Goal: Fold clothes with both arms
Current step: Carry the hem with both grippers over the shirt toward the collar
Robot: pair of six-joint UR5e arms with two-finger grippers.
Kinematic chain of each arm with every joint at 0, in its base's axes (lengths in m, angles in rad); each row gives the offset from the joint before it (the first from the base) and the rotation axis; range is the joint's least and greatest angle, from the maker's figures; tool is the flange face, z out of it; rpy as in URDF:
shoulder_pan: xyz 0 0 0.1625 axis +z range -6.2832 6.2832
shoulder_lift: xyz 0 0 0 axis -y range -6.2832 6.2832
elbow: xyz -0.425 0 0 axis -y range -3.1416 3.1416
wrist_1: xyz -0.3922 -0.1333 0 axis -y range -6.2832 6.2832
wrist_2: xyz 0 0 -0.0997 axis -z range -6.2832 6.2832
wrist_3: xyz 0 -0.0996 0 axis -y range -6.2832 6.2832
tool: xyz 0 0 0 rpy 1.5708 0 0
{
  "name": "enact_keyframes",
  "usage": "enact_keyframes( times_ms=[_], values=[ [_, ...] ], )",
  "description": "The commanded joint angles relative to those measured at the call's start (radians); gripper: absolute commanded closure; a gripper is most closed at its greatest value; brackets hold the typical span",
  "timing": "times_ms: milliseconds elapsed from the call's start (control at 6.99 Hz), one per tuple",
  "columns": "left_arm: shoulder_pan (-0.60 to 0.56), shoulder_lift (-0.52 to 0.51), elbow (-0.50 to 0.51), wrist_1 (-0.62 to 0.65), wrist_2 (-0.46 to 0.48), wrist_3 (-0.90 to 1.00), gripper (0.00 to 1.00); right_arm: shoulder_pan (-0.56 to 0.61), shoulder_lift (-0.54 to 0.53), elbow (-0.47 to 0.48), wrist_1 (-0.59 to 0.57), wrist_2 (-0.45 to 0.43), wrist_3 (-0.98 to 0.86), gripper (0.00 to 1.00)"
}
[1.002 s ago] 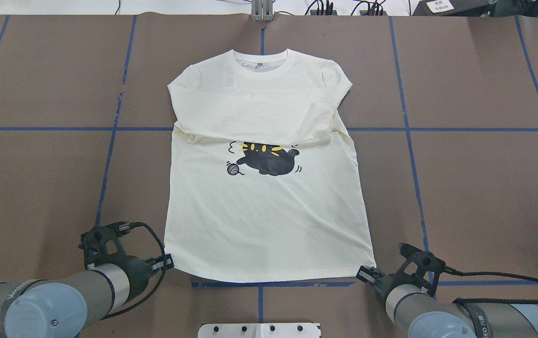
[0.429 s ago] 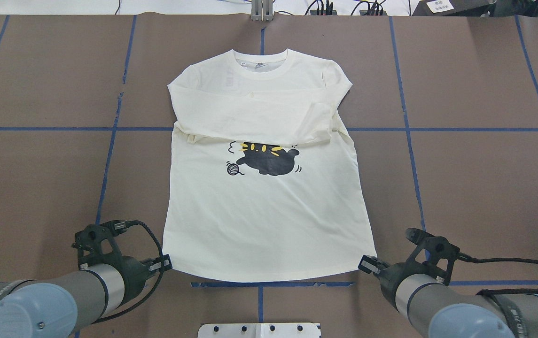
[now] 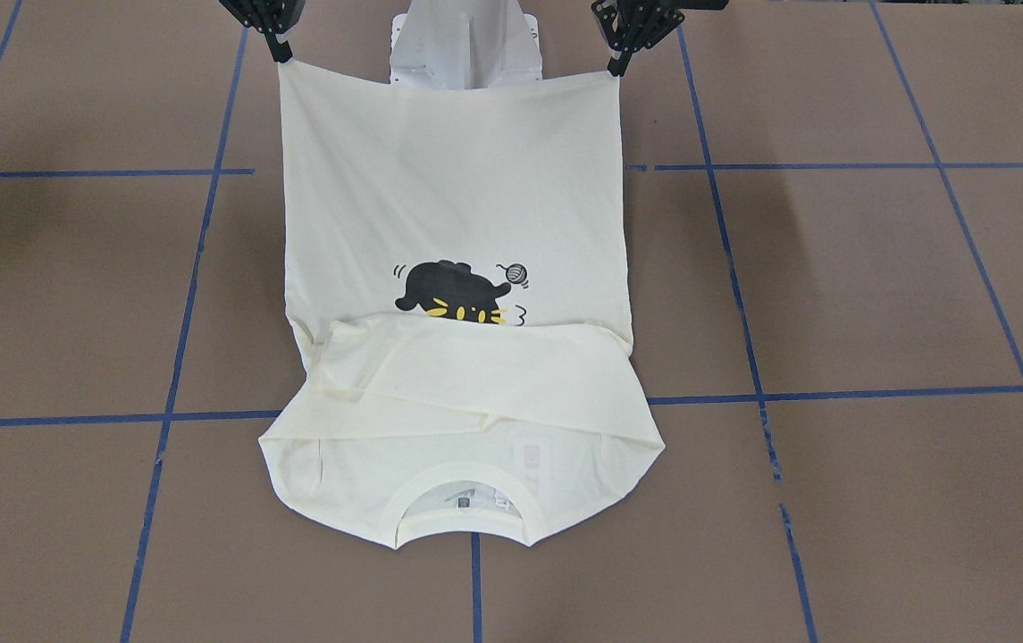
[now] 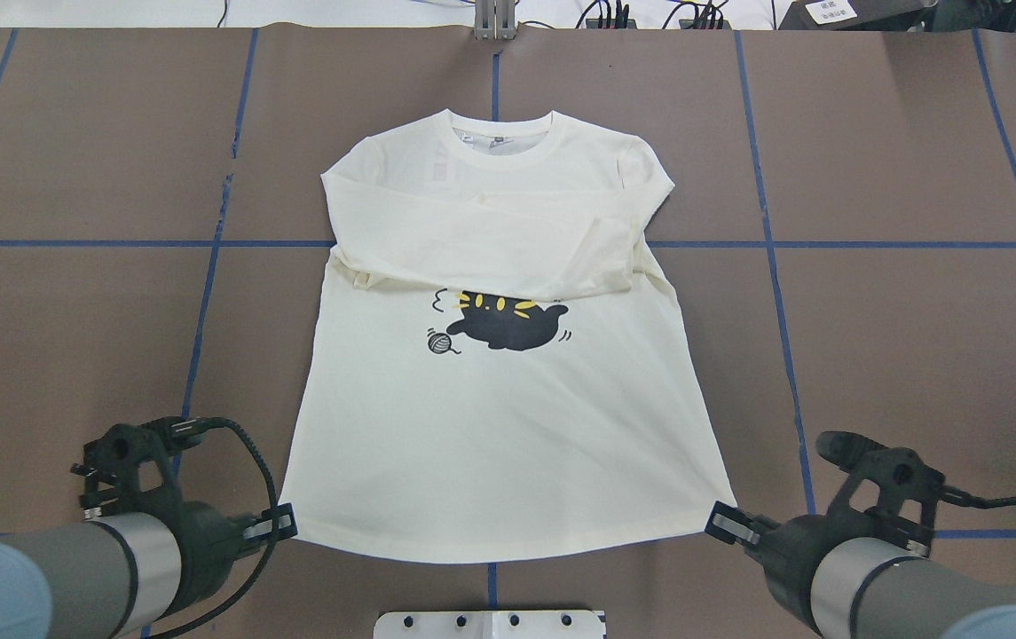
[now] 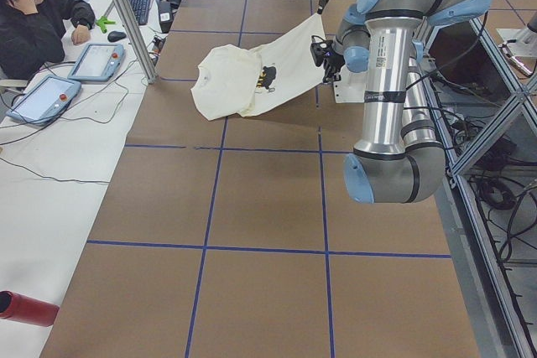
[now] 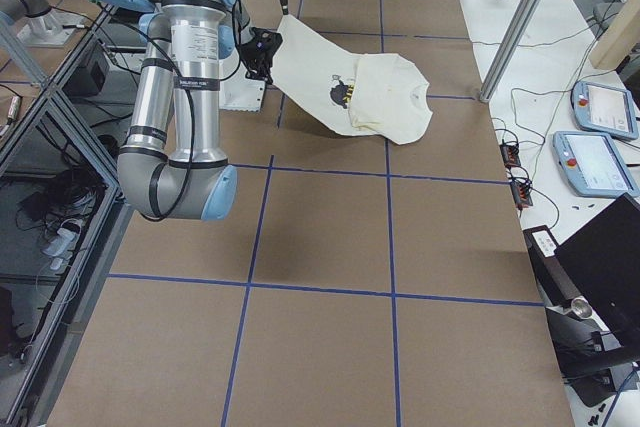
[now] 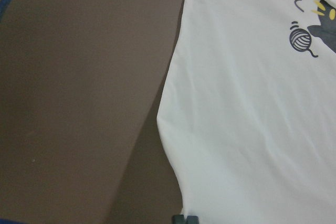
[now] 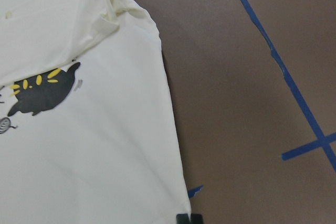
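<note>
Brown paper (image 4: 916, 355) covers the table, gridded with blue tape lines (image 4: 916, 244). At the white side bench sits a person (image 5: 38, 18), near a teach pendant (image 5: 96, 60), a second pendant (image 5: 42, 98) (both lying flat), a keyboard (image 5: 138, 6) and a red cylinder (image 5: 25, 308).

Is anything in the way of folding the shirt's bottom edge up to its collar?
Nothing visible. The left gripper and right gripper grip the T-shirt at the corners of its hem; between hem and collar lie only its own folded sleeves, flat across the chest.

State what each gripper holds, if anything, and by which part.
The left gripper and the right gripper each pinch a bottom hem corner of the T-shirt, each on its own side; that hem end hangs raised.
</note>
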Motion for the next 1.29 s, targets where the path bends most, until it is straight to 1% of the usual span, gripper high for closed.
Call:
enact_keyframes(
  times_ms=[0, 143, 286, 429, 572, 716, 859, 1002, 1145],
  values=[
    [-0.063, -0.011, -0.103, 0.091, -0.105, 0.026, 1.00, 0.111, 0.096, 0.049, -0.124, 0.116, -0.050, 1.00],
    [-0.135, -0.043, -0.088, 0.092, -0.133, 0.147, 1.00, 0.166, 0.149, 0.027, -0.129, 0.125, -0.152, 1.00],
    [-0.214, -0.106, -0.024, 0.093, -0.136, 0.266, 1.00, 0.247, 0.212, -0.025, -0.146, 0.165, -0.212, 1.00],
    [-0.309, -0.155, 0.054, 0.093, -0.138, 0.349, 1.00, 0.360, 0.296, -0.111, -0.152, 0.224, -0.277, 1.00],
    [-0.392, -0.219, 0.146, 0.095, -0.139, 0.421, 1.00, 0.466, 0.364, -0.221, -0.149, 0.264, -0.352, 1.00],
    [-0.457, -0.290, 0.257, 0.093, -0.140, 0.455, 1.00, 0.552, 0.380, -0.309, -0.135, 0.298, -0.418, 1.00],
    [-0.505, -0.335, 0.350, 0.089, -0.141, 0.504, 1.00, 0.609, 0.384, -0.379, -0.127, 0.303, -0.467, 1.00],
    [-0.542, -0.367, 0.438, 0.070, -0.138, 0.538, 1.00, 0.646, 0.386, -0.471, -0.045, 0.303, -0.486, 1.00],
    [-0.568, -0.411, 0.551, 0.019, -0.136, 0.547, 1.00, 0.668, 0.389, -0.581, 0.071, 0.303, -0.489, 1.00]
  ],
)
